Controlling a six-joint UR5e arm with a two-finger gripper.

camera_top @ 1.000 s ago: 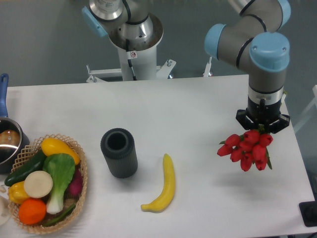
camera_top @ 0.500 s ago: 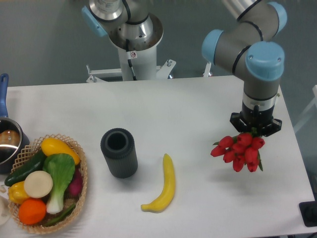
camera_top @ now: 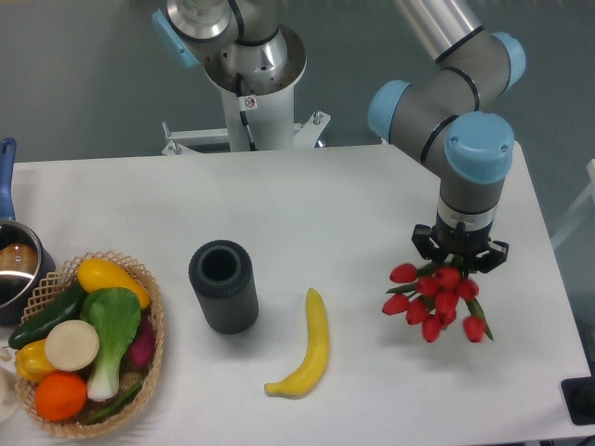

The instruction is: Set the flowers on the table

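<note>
A bunch of red tulips point(camera_top: 432, 299) hangs under my gripper point(camera_top: 459, 258) at the right side of the white table point(camera_top: 353, 195). The gripper points straight down and is shut on the flowers' stems, which it hides. The blooms spread out low over the table top; I cannot tell whether they touch it. The fingers themselves can be seen between the wrist and the flowers.
A dark grey ribbed vase point(camera_top: 223, 286) stands left of centre. A yellow banana point(camera_top: 308, 347) lies between vase and flowers. A wicker basket point(camera_top: 152, 327) of vegetables sits at the front left, a pot point(camera_top: 17, 268) behind it. A black block point(camera_top: 579, 401) sits at the front right corner.
The gripper has moved left and downward with the flowers. The blooms now sit lower and more spread out, closer to the banana.
</note>
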